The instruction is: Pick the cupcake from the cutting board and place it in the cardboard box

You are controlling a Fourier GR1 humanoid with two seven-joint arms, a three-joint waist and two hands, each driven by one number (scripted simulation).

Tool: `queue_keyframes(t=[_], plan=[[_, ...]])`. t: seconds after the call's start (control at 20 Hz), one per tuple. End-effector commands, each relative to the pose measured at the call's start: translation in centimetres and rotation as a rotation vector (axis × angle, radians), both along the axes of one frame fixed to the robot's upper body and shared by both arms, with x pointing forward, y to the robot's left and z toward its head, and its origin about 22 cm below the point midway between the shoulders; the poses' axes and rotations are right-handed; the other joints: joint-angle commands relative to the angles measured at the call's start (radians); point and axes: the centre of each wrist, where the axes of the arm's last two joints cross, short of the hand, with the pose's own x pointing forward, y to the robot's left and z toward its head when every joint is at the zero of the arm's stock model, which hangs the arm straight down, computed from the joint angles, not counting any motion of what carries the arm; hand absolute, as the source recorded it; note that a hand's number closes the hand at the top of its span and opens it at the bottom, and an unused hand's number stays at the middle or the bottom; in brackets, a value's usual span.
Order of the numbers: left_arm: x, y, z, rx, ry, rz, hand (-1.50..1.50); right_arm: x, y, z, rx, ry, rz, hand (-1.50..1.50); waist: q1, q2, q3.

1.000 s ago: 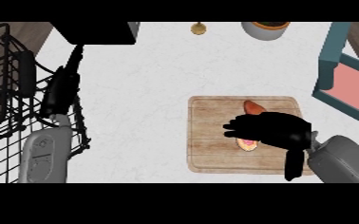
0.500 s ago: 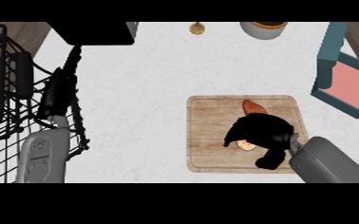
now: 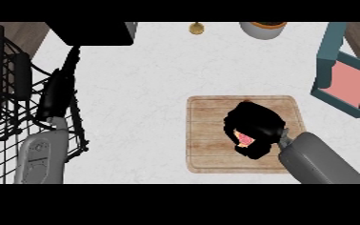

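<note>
On the wooden cutting board (image 3: pixel 207 143) at centre right, my right hand (image 3: pixel 256 121) is curled over the cupcake (image 3: pixel 245 139). Only a small pink and orange patch of the cupcake shows between the fingers. The grey right forearm comes in from the lower right corner. The cardboard box (image 3: pixel 336 78), teal-walled with a pink floor, stands at the right edge, up and right of the board. My left hand (image 3: pixel 55 97) rests with straight fingers at the left, in front of the wire rack.
A black wire dish rack (image 3: pixel 14 105) fills the left edge. A black block (image 3: pixel 95 33) sits at the top left. A small golden object (image 3: pixel 197 28) and a grey pot (image 3: pixel 264 29) stand along the counter's far edge.
My right hand has slid further over the cupcake and closed round it, hiding the orange sweet potato beyond it. The forearm has swung in from the lower right. The left hand has not moved.
</note>
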Motion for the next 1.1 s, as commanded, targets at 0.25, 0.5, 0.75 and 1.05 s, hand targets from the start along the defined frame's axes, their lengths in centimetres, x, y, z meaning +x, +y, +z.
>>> queue_keyframes(t=[0.25,0.5,0.75,1.05], plan=[[-3.0,5.1,-2.6,0.027,0.101,0.191,0.00,1.5,-20.3,6.2,-0.032,-0.216,-0.506,1.50,-0.043,0.027,-0.022],[-3.5,4.8,-2.5,0.003,0.108,0.200,0.00,-0.9,-29.7,10.5,0.000,-0.321,-0.723,1.50,-0.025,0.034,-0.018],[-3.5,4.8,-2.8,-0.010,0.107,0.173,0.00,-2.3,-34.0,14.6,0.211,-0.520,-0.698,1.50,0.009,0.028,-0.020],[-3.1,5.0,-2.7,-0.003,0.104,0.129,0.00,-5.0,-37.9,16.6,0.342,-0.518,-0.610,1.50,0.050,0.028,-0.024]])
